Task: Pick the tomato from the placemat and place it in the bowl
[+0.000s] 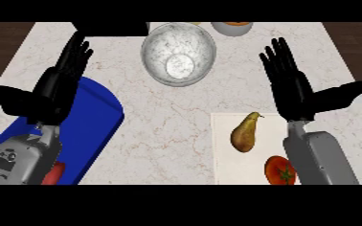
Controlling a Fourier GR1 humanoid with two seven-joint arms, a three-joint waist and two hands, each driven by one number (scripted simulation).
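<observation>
A red tomato [278, 170] lies at the lower right on a white placemat [225, 148], partly covered by my right forearm. A brown-green pear [244, 132] lies on the same mat, just left of and above the tomato. The silver bowl [177, 52] stands at the top centre of the marble counter. My right hand [288, 84] is open with fingers straight, above the mat and to the right of the bowl. At the left my left hand [62, 79] is open too, over the edge of a blue plate.
A blue plate [99, 119] lies at the lower left, with something red [55, 173] at its bottom edge beside my left forearm. A white cup with orange content [232, 27] stands behind the bowl at the right. A black object [113, 28] sits at the top left.
</observation>
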